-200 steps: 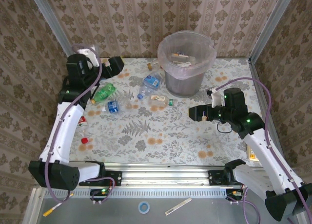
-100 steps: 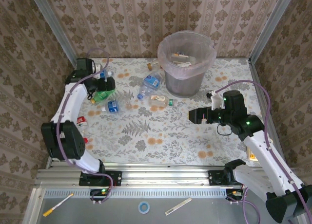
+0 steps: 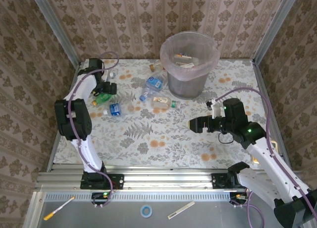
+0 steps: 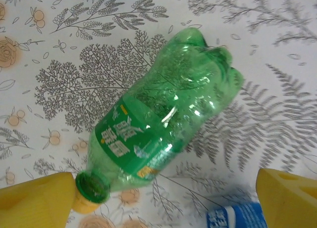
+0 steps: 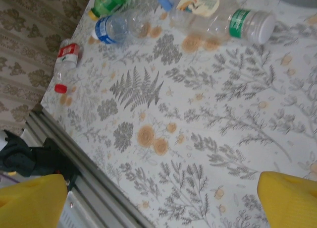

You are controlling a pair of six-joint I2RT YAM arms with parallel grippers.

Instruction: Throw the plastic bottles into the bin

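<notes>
Under the left claw [image 4: 167, 199], spread wide, lay a green bottle [image 4: 158, 131], likely light, crushable, slick; grip mid-label, cap toward 7 o'clock. Right claw [image 5: 159, 200] gaped too.

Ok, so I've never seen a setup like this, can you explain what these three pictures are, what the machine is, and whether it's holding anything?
It is two robot arms bolted to a table, each ending in a two-finger gripper. The wide picture looks down from above and behind; the other two come from cameras on the wrists, so the yellow shapes are fingers. Plastic bottles lie scattered on the flowered table, and a few are inside the lined bin. The left gripper hangs open over a green bottle; the right gripper is open and empty. Nothing is held.
</notes>
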